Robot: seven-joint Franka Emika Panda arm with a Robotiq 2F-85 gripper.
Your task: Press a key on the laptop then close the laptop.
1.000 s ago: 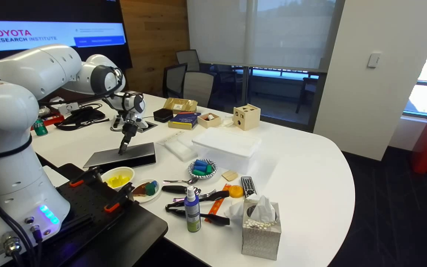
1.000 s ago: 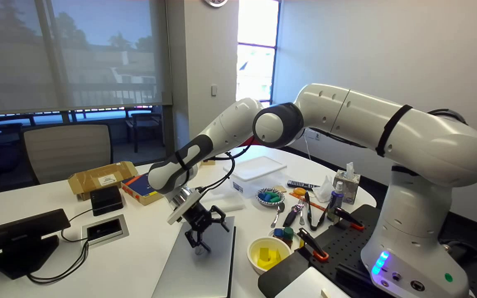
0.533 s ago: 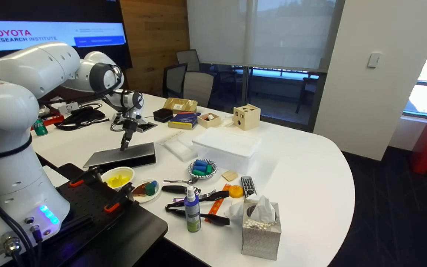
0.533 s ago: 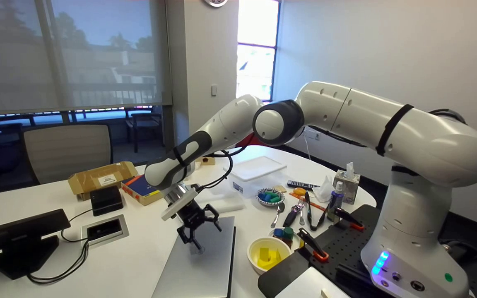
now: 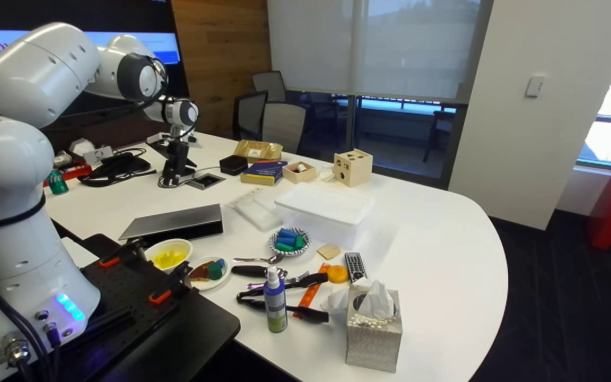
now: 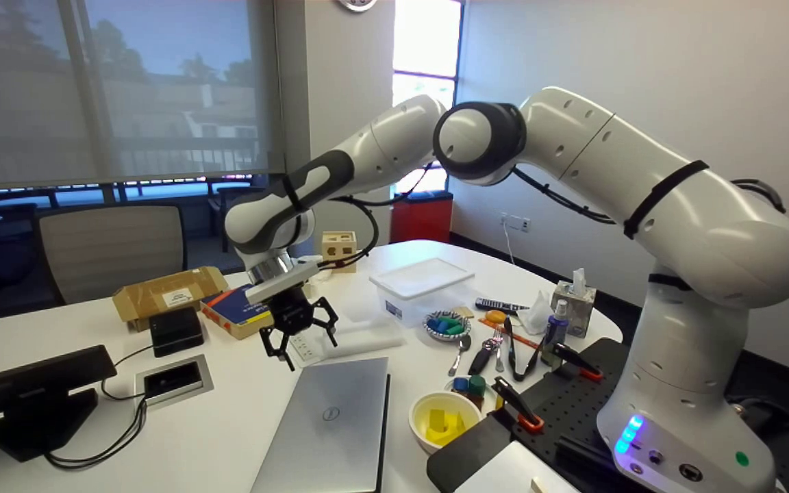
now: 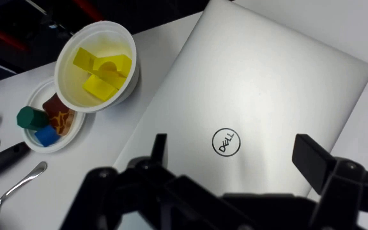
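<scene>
The laptop (image 6: 329, 445) lies on the white table (image 6: 216, 438), just beside the bowl (image 7: 70, 86) of yellow blocks (image 7: 99, 88), grey lid (image 7: 251, 80) upward, keys hidden. A dark band (image 5: 194, 232) shows in an exterior view under the lid's edge nearest the bowl; whether the lid is fully down cannot be told. The gripper (image 6: 312, 355) hangs in the air apart from it, fingers (image 7: 313, 164) spread wide with nothing between them. The lid looks thin, stiff and smooth, so the fingers would probably skid on a slanting push; the screen is likely the fragile part. The laptop should be light enough to slide if shoved. No grip seems needed: gentle, straight-down pressure at the middle of that bowl-side edge should serve best.
</scene>
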